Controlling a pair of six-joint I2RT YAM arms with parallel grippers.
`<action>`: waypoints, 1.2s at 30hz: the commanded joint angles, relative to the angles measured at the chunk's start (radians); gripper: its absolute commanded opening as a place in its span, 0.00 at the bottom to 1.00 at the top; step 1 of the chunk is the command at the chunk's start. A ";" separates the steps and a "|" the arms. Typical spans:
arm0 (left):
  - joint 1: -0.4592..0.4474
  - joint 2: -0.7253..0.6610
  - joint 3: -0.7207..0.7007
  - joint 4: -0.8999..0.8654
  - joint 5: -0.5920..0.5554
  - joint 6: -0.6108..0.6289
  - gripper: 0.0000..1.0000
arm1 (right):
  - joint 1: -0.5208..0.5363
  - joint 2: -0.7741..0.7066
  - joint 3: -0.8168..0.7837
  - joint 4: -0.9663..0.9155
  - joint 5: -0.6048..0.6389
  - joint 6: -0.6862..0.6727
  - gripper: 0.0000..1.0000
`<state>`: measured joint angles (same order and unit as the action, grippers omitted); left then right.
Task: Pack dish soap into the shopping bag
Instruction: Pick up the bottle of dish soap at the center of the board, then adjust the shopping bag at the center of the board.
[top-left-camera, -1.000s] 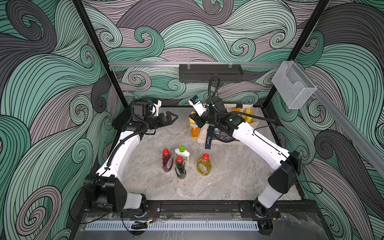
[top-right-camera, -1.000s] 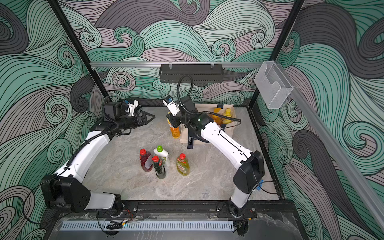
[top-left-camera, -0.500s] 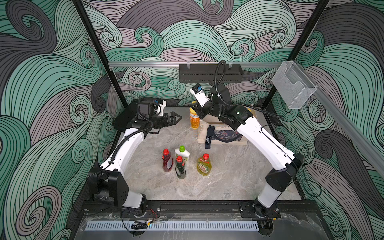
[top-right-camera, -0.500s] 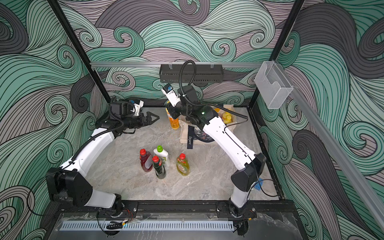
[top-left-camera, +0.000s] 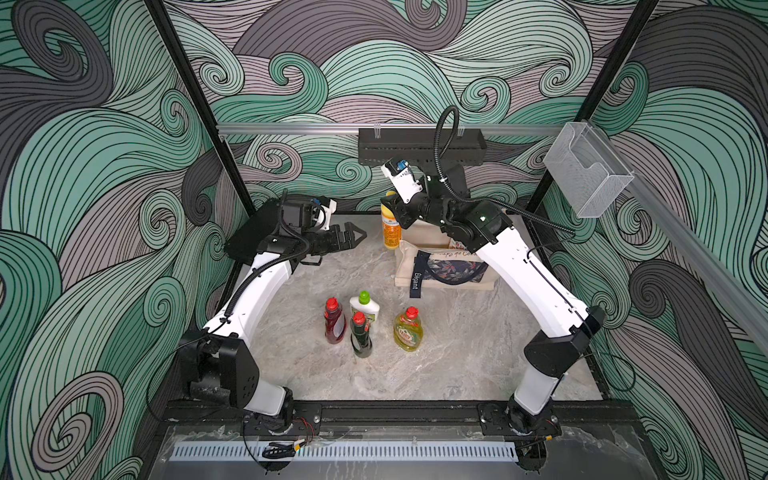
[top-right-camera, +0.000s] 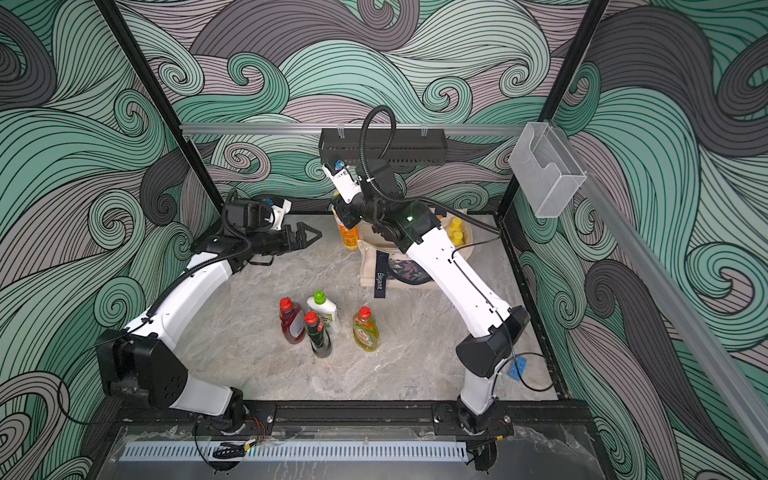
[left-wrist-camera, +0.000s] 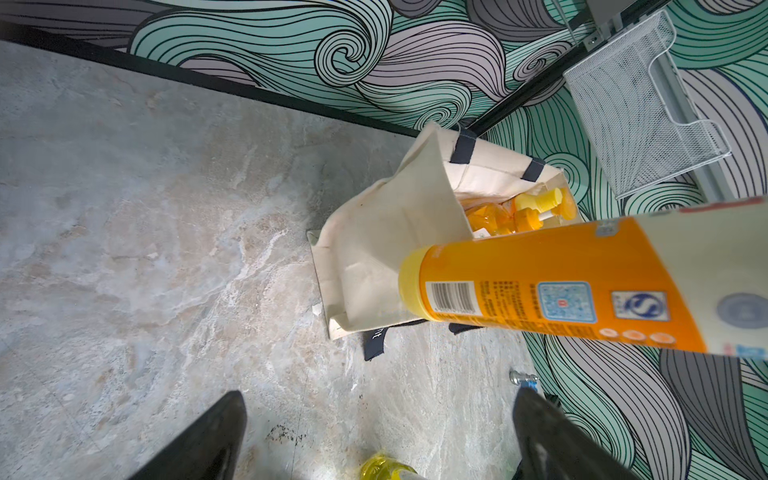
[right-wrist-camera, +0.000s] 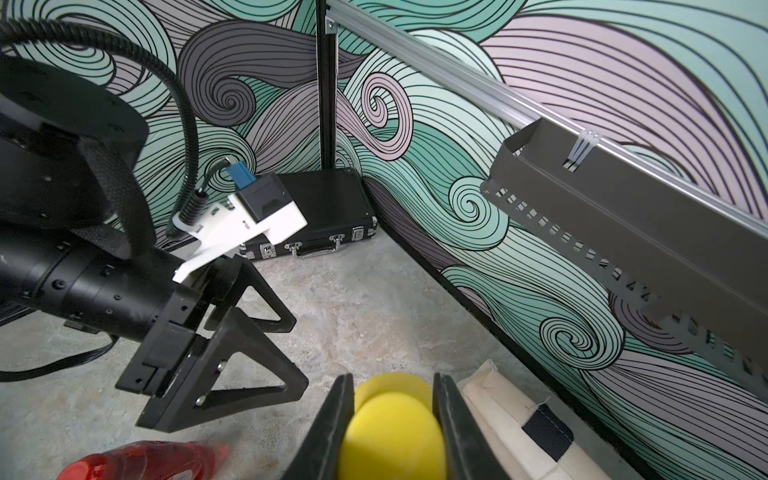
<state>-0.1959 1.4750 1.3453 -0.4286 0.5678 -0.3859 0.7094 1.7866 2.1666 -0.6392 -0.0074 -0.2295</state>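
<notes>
Orange plastic with a yellow cap (right-wrist-camera: 392, 436): the bottle (top-left-camera: 391, 232) hangs upright from the right gripper (right-wrist-camera: 392, 376), whose jaws are pinched tight on that cap, so its long axis is vertical. It is off the table (top-left-camera: 457, 353), at the far side, just left of the bag (top-left-camera: 405, 266).

The move turns on this: the bag's mouth lies to the bottle's right, and the bottle is beside the bag's left wall, not over the opening. The bag stands at the far right with its mouth up and gaping. Yellow-capped bottles (left-wrist-camera: 536, 208) already sit inside, toward its right part, so the free room looks to be at the left of the opening. Whether the bottle's base is higher than the rim I cannot tell from these views.

As I judge it, the next move is a short carry to the right, with some lift if the base is below the rim, then straight down. Keeping the axis vertical should stop the base catching the cloth and folding the wall in.

The left gripper (left-wrist-camera: 378, 395) is spread wide and empty, hovering just left of the bottle with its tips toward it. It is the free arm for the bag's left wall, should that need steadying. A red bottle (top-left-camera: 334, 322), white bottle (top-left-camera: 365, 307), dark-green bottle (top-left-camera: 360, 336) and yellow bottle (top-left-camera: 408, 330) stand clustered at near centre, well apart from the bag.
</notes>
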 joint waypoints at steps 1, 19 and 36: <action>-0.022 0.019 0.063 -0.045 -0.014 0.047 0.99 | -0.001 -0.006 0.081 0.092 0.039 -0.030 0.00; -0.075 0.077 0.126 -0.054 -0.003 0.054 0.99 | -0.033 0.002 0.213 0.033 0.126 -0.081 0.00; -0.151 0.168 0.214 -0.052 -0.018 0.051 0.99 | -0.103 -0.077 0.163 0.051 0.174 -0.084 0.00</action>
<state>-0.3309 1.6218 1.5089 -0.4789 0.5594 -0.3473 0.6247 1.7935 2.3241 -0.7097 0.1181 -0.2897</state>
